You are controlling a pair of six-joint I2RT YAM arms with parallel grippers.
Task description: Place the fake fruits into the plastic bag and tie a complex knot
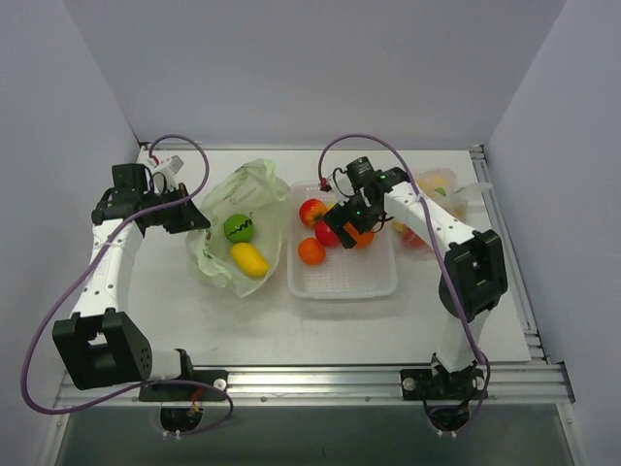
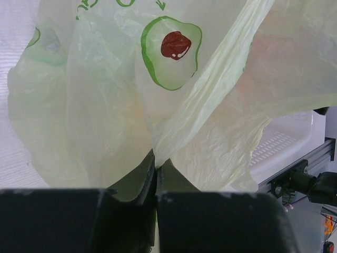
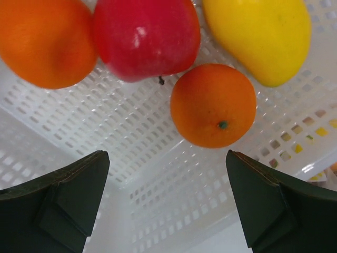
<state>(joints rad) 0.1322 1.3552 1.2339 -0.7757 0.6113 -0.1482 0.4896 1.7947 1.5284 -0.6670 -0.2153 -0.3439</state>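
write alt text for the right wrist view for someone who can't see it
The right gripper, jaws wide open, hovers above a white slotted basket with four plastic fruits in view: a small orange nearest the camera, a red apple beyond it, a larger orange upper left and a yellow fruit upper right.

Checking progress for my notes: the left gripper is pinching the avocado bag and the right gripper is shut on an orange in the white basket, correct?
No. The right gripper is open, not touching the orange, as the right wrist view shows. The left gripper does pinch the avocado bag.
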